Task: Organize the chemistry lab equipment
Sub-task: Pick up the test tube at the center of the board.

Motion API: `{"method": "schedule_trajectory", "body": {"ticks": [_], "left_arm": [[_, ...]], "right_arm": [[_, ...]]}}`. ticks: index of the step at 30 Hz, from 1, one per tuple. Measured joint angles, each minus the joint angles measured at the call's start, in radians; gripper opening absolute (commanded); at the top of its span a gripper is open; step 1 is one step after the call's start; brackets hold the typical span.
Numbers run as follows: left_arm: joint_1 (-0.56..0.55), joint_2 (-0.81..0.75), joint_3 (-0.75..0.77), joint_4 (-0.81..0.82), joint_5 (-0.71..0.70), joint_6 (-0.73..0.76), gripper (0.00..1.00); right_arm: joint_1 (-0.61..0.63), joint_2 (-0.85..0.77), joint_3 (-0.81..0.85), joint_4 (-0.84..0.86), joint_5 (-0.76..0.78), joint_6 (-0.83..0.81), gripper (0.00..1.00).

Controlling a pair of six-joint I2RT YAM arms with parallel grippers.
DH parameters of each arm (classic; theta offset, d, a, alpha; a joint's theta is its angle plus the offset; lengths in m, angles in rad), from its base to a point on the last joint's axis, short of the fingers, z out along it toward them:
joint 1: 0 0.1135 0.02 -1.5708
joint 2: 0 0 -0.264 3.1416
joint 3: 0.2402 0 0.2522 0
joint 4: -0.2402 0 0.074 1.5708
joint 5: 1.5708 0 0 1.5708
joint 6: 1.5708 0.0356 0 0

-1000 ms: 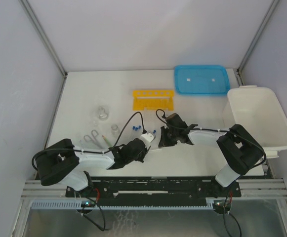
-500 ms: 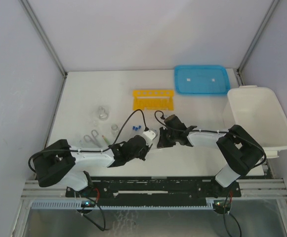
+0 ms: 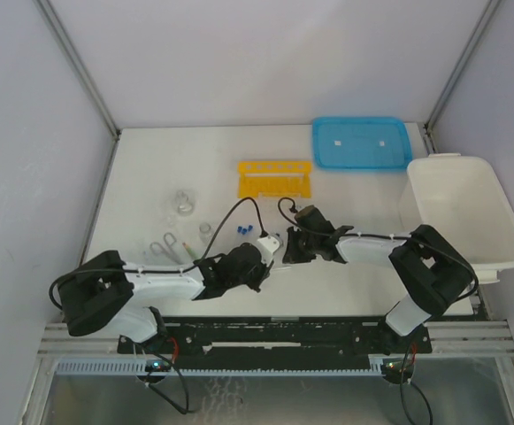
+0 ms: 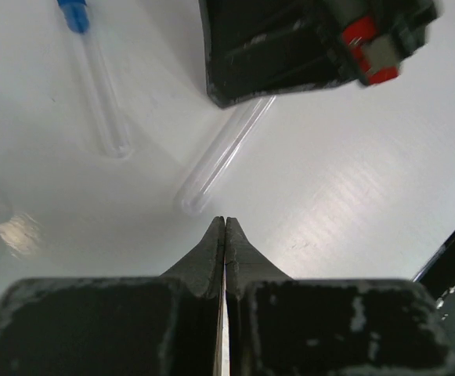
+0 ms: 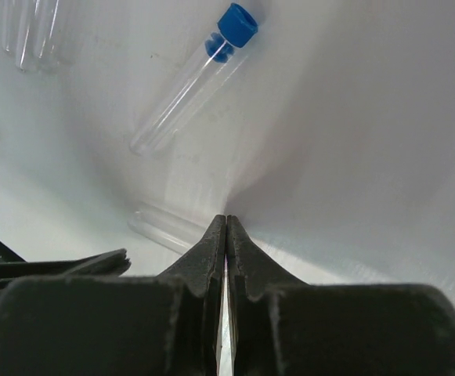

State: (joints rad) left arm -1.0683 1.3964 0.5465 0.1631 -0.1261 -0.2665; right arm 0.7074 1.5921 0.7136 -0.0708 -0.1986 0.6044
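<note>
Both grippers are shut and empty, meeting tip to tip at the table's front centre. My left gripper (image 3: 271,241) (image 4: 225,221) points at a clear tube (image 4: 221,159) lying just beyond its tip. The tube's far end is hidden under the right gripper (image 3: 289,251) (image 5: 225,219). Another blue-capped tube (image 4: 94,78) (image 5: 189,84) lies nearby, and more blue caps (image 3: 243,229) show from above. The yellow tube rack (image 3: 275,177) stands behind them. Glass vessels (image 3: 182,202), thin tongs (image 3: 162,249) and the green-tipped stick (image 3: 188,251) lie at the left.
A big white tub (image 3: 464,212) sits at the right edge. A blue lid (image 3: 361,142) lies at the back right. Walls close in the table on the left, back and right.
My left gripper has moved only a little. The right gripper has shifted only slightly. Both stay shut.
</note>
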Motion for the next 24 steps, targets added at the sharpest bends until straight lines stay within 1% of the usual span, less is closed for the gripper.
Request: {"method": "schedule_trajectory", "body": {"ticks": [4, 12, 18, 24], "left_arm": [[0.0, 0.071, 0.0, 0.009, 0.014, -0.011, 0.0], [0.0, 0.113, 0.015, 0.061, 0.017, -0.012, 0.0], [0.0, 0.146, 0.048, 0.06, 0.007, -0.011, 0.0], [0.002, 0.159, 0.07, 0.042, -0.008, 0.005, 0.0]], "right_arm": [[-0.004, -0.02, -0.016, -0.003, 0.021, 0.002, 0.0], [-0.006, -0.029, -0.026, -0.002, 0.024, 0.002, 0.0], [0.01, -0.037, -0.04, 0.014, 0.024, 0.006, 0.0], [0.039, -0.091, -0.088, 0.001, 0.027, 0.017, 0.0]]}}
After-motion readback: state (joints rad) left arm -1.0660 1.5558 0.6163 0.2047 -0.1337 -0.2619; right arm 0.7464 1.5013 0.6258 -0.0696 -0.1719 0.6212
